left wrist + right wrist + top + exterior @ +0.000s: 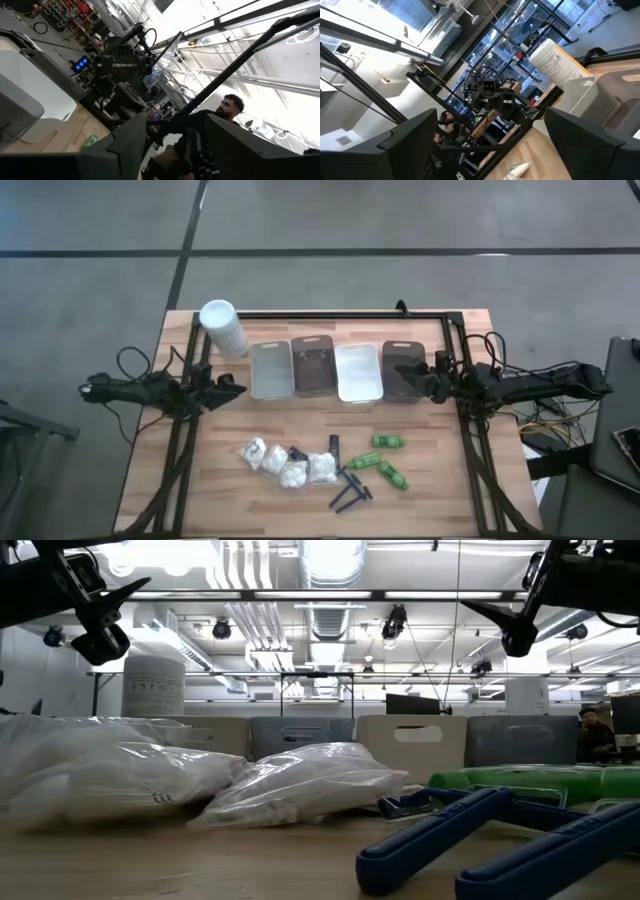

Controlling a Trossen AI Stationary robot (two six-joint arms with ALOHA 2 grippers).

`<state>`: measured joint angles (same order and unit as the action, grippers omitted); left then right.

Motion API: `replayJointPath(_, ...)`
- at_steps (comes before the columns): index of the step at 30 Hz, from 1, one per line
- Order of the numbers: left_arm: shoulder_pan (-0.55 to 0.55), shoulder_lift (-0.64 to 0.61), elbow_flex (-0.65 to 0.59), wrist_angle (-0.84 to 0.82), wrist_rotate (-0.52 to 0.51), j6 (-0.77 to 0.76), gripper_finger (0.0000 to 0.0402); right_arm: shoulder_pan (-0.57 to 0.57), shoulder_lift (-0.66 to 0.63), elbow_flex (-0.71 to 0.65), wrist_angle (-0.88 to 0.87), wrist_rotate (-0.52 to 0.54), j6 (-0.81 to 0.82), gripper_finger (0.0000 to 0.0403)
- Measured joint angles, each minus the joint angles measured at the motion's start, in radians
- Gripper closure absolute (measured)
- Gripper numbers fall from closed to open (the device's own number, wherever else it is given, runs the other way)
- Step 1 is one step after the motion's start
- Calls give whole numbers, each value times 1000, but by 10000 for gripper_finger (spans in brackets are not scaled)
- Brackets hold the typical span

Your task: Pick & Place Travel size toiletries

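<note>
Print on the tall white cylinder (559,61) shows as unreadable lines.

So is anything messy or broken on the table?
Nothing looks broken or spilled. The white packets, blue razors and green bottles lie loosely scattered in front of the four trays, which stand in a neat row. The tall white cylinder stands to the left of them.

Overhead camera looks straight down, low one sits level among the white packets (300,790), wrist cameras face each other across the trays (271,370).
</note>
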<state>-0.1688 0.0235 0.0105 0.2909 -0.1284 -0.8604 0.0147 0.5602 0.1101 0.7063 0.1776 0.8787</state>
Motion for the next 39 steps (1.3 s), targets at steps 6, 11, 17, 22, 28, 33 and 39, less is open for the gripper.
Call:
replayJointPath(6,0,0,0,0,0,0,190,0,0,0,0,0,0,39)
replayJointPath(11,0,0,0,0,0,0,190,0,0,0,0,0,0,39)
replayJointPath(17,0,0,0,1,-14,-11,190,0,0,0,0,0,0,39)
replayJointPath(22,1,0,0,1,-117,-60,190,0,-2,0,7,127,0,39)
replayJointPath(28,0,0,0,2,-135,-74,190,-2,2,0,13,196,-4,39)
replayJointPath(33,0,0,0,5,-214,-112,190,1,18,7,46,229,129,39)
replayJointPath(39,-3,15,0,37,-106,-198,190,88,166,138,24,67,158,39)
